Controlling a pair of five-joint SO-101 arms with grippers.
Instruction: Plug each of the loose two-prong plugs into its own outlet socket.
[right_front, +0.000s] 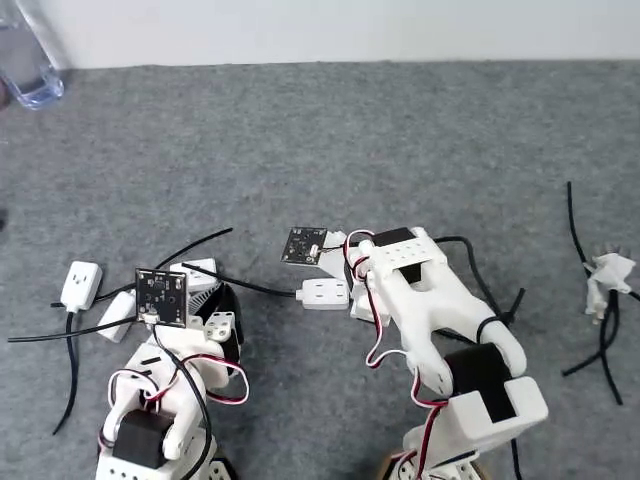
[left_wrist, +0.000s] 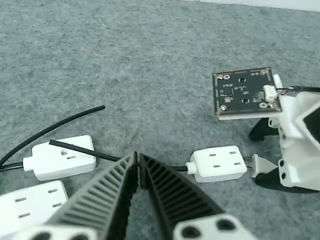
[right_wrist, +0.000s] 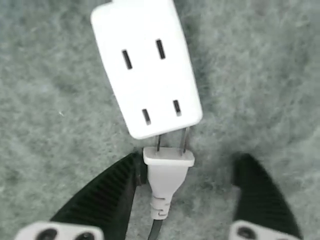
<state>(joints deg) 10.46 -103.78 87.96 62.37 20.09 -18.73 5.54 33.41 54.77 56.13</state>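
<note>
Carpet (right_front: 400, 130), four sockets (right_front: 325, 293) (one plug (right_wrist: 167, 167) touching)

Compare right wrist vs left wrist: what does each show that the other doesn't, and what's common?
Right wrist adds: bare prong metal between the two-prong plug and the outlet block, so it is not fully seated; one finger touches the plug's side.
Left wrist adds: a second outlet block, a third outlet block, the shut left gripper over a black cable, and a circuit board on the other arm.
Both: plug at the block's end, open right gripper straddling it, grey carpet.
</note>
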